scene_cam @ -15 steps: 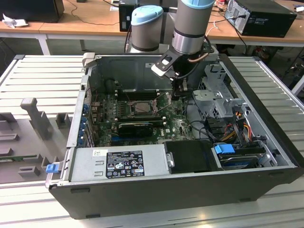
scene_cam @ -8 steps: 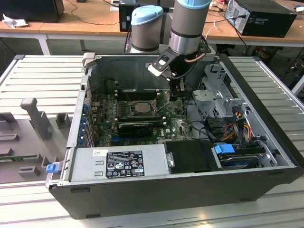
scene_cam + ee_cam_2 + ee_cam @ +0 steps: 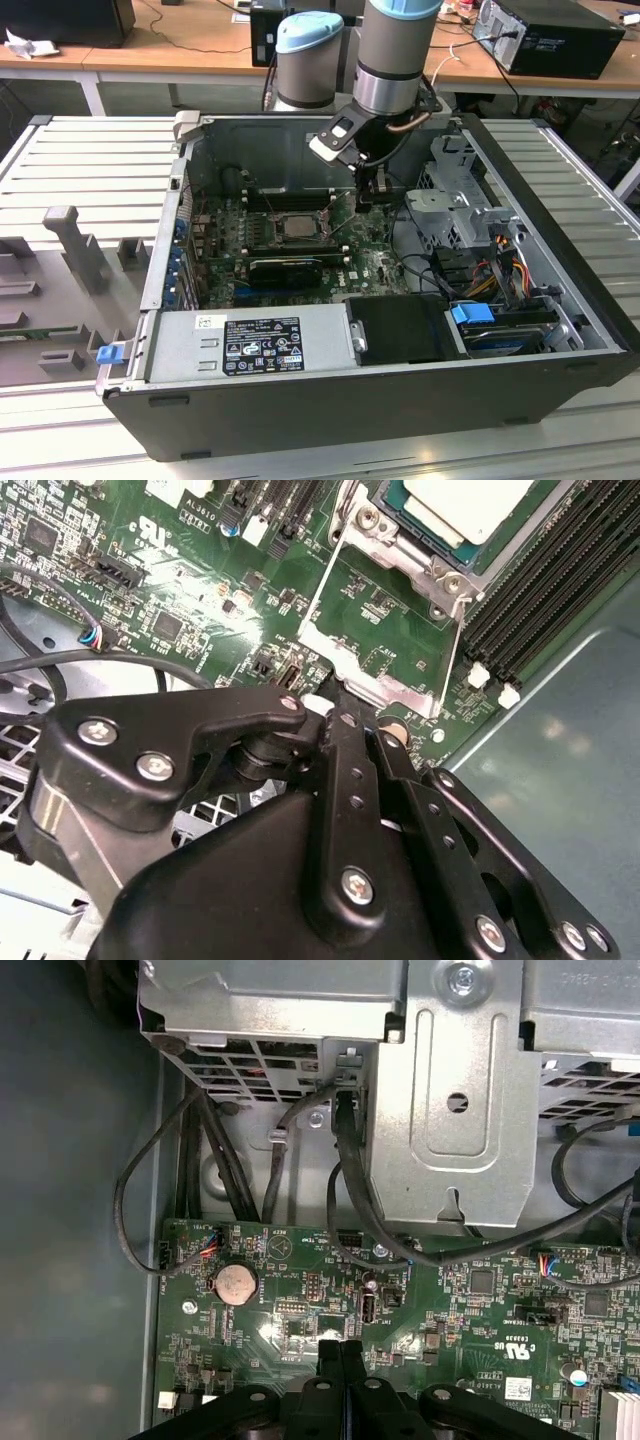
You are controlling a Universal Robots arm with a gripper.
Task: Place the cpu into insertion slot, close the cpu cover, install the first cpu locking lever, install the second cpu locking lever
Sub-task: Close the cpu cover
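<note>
The cpu (image 3: 455, 505), tan-silver face up, lies in the insertion slot (image 3: 375, 525) on the green board; in the exterior view the cpu (image 3: 297, 225) sits mid-board inside the open computer case. The cpu cover (image 3: 360, 670), a thin grey frame, is swung open away from the socket, and the board shows through its opening. My gripper (image 3: 335, 705) is shut with nothing between its fingers, its tips right at the cover's free edge; whether they touch it is unclear. In the first wrist view the gripper (image 3: 340, 1350) shows its black fingers pressed together above the board. The gripper (image 3: 372, 200) hangs to the exterior view's right of the socket.
Long black memory slots (image 3: 560, 570) run beside the socket. A grey metal drive cage (image 3: 450, 1090) and black cables (image 3: 350, 1190) lie close to the gripper. The power supply (image 3: 250, 345) fills the case's near side, and a coin battery (image 3: 236, 1282) sits on the board.
</note>
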